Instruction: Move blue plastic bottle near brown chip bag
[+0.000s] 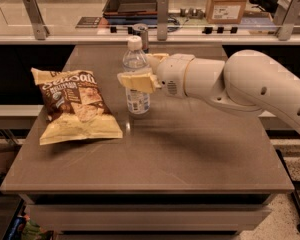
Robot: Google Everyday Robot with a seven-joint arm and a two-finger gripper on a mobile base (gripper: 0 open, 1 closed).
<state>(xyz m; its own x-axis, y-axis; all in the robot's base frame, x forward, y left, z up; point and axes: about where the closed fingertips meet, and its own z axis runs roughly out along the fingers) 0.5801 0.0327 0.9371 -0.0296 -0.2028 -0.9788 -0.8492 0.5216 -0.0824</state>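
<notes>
Blue plastic bottle (135, 62) stands on the table (190, 154), left of centre and toward the far half, between the tool's open fingers. Camera view, the only one: tool is open around the bottle at mid-body. The near finger (140, 81) lies flat across the front of the bottle, just above the label (138, 103). The far finger shows only as a pale strip behind the bottle's shoulder. So the bottle sits between the two fingers, with neck and cap above them and the labelled lower part below. The rest of the far finger is hidden by the bottle itself.

Bottle is upright, long axis vertical, white cap (134, 43) on top, base at table level; cannot tell if the base fully rests on the surface or is a hair off it.

Brown chip bag (75, 106) lies flat on the table to the left of the bottle. Its long axis runs from the far-left down toward the near side, printed face up. The bag's right edge is just beside the bottle, with a narrow strip of bare table between them, not touching.

A can (141, 34) stands behind the bottle, farther back on the table and partly hidden by the bottle's neck.

Arm (250, 81) enters from the right edge and rises to a bulky white elbow. It then runs roughly level leftward over the table to the wrist. Tool points left, fingers horizontal, approaching the bottle from its right side.
</notes>
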